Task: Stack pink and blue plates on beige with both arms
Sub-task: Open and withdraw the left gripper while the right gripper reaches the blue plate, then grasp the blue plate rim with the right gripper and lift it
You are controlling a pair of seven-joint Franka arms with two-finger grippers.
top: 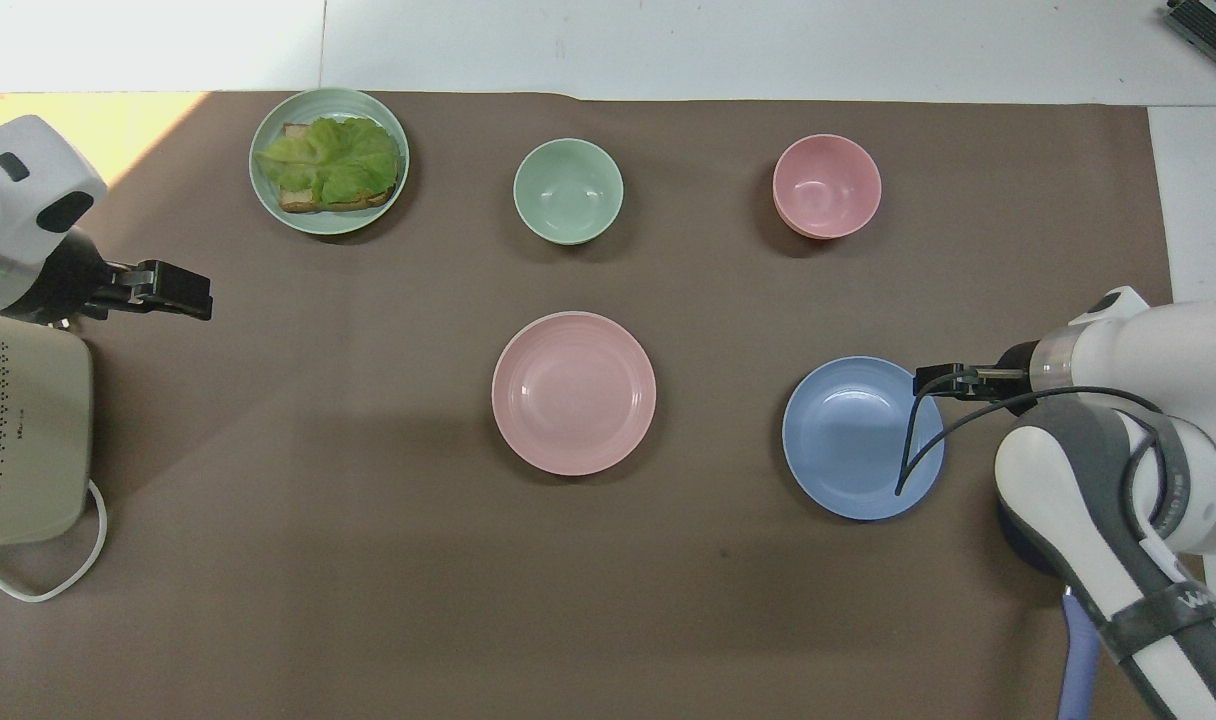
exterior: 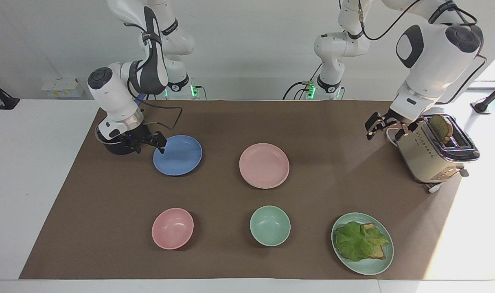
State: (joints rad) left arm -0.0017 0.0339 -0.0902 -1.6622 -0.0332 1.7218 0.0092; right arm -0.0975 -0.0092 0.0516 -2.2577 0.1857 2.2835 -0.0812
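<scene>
My right pincer (exterior: 147, 143) hangs low at the edge of the blue plate (exterior: 177, 155), at the side toward my right arm's end of the table (exterior: 44, 171), its fingers spread and grasping nothing; whether a tip touches the rim I cannot tell. The dark pot (exterior: 116, 147) sits just beside it. My left pincer (exterior: 384, 127) is up in the air beside the toaster (exterior: 432, 150), released and empty. The pink plate (exterior: 264, 165) lies mid-table on the beige plate (exterior: 268, 187), which shows only as a thin pale sliver under its rim. Farther from me stand the pink bowl (exterior: 172, 228), the green bowl (exterior: 270, 225) and a green plate (exterior: 367, 266) of lettuce toast.
</scene>
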